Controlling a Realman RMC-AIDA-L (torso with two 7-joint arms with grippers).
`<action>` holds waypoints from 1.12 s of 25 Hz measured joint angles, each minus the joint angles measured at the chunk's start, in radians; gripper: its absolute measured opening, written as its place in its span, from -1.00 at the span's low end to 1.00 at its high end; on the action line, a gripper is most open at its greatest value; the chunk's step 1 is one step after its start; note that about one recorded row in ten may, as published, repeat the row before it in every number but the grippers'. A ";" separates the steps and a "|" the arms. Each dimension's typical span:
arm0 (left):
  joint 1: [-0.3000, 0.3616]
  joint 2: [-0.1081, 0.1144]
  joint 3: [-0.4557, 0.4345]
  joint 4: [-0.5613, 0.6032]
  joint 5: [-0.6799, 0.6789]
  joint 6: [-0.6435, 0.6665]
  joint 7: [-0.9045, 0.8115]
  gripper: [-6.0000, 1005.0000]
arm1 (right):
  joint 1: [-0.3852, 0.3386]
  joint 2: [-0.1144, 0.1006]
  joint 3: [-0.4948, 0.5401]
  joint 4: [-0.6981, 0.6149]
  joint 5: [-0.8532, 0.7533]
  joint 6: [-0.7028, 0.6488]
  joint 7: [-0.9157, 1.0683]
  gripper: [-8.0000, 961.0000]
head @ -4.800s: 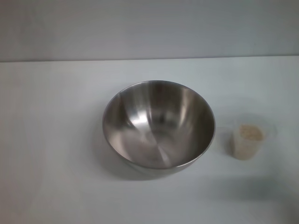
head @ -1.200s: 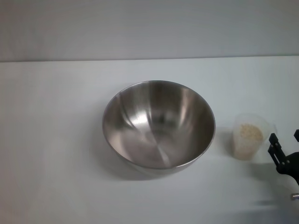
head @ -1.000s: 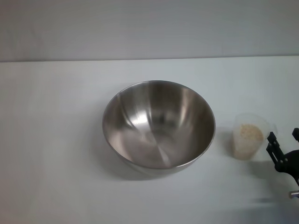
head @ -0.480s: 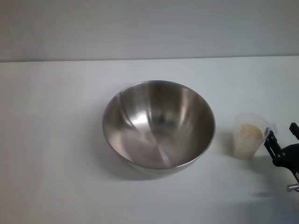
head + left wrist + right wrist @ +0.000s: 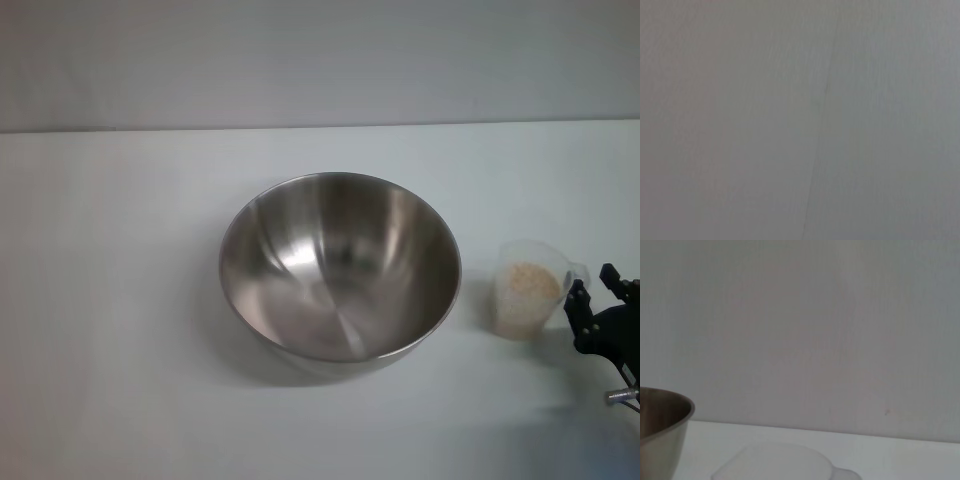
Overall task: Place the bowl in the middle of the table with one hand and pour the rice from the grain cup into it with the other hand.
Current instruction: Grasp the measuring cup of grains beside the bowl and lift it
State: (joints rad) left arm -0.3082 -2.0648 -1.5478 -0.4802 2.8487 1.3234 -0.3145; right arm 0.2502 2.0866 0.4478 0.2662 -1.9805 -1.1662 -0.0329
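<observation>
The large steel bowl (image 5: pixel 340 265) stands upright and empty in the middle of the white table (image 5: pixel 110 300). The clear grain cup (image 5: pixel 530 290) stands upright to its right, apart from it, with rice (image 5: pixel 530 283) inside. My right gripper (image 5: pixel 592 287) is at the right edge, just beside the cup's handle side, its two black fingers spread and holding nothing. In the right wrist view the cup's rim (image 5: pixel 780 462) lies close in front and the bowl's side (image 5: pixel 660 430) is to the left of it. My left gripper is out of view.
A plain grey wall (image 5: pixel 320 60) stands behind the table's far edge. The left wrist view shows only a flat grey surface (image 5: pixel 800 120).
The right gripper came in from the right edge and moved down toward the cup's handle side. The bowl and cup have not moved.
</observation>
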 joint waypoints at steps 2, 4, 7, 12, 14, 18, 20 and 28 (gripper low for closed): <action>0.000 0.000 0.000 0.000 0.000 0.001 0.000 0.39 | 0.000 0.000 0.000 0.002 -0.001 0.000 0.000 0.15; -0.001 0.000 0.000 0.000 0.000 0.001 -0.001 0.39 | -0.001 0.000 0.000 0.004 -0.001 -0.001 0.000 -0.03; -0.001 0.001 0.000 0.000 0.000 0.001 -0.001 0.39 | -0.001 0.001 0.000 0.005 -0.001 -0.004 0.001 -0.30; -0.001 0.002 0.000 -0.006 0.000 0.001 -0.001 0.39 | -0.002 0.002 0.000 0.008 0.000 -0.006 0.001 -0.33; 0.000 0.003 0.000 -0.010 0.001 0.001 -0.001 0.39 | -0.003 0.003 0.000 0.011 0.000 -0.006 0.001 -0.33; 0.001 0.003 0.000 -0.011 0.002 0.002 -0.001 0.39 | -0.007 0.003 0.000 0.014 0.000 -0.007 0.001 -0.33; 0.004 0.003 0.000 -0.011 0.003 0.004 -0.001 0.39 | -0.009 0.003 0.000 0.015 0.000 -0.008 0.001 -0.36; 0.014 0.005 0.000 -0.012 0.006 0.016 -0.025 0.39 | -0.011 0.003 0.000 0.019 -0.001 -0.009 0.002 -0.55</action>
State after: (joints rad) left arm -0.2938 -2.0594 -1.5478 -0.4927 2.8543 1.3393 -0.3394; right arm 0.2388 2.0892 0.4479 0.2848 -1.9811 -1.1747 -0.0306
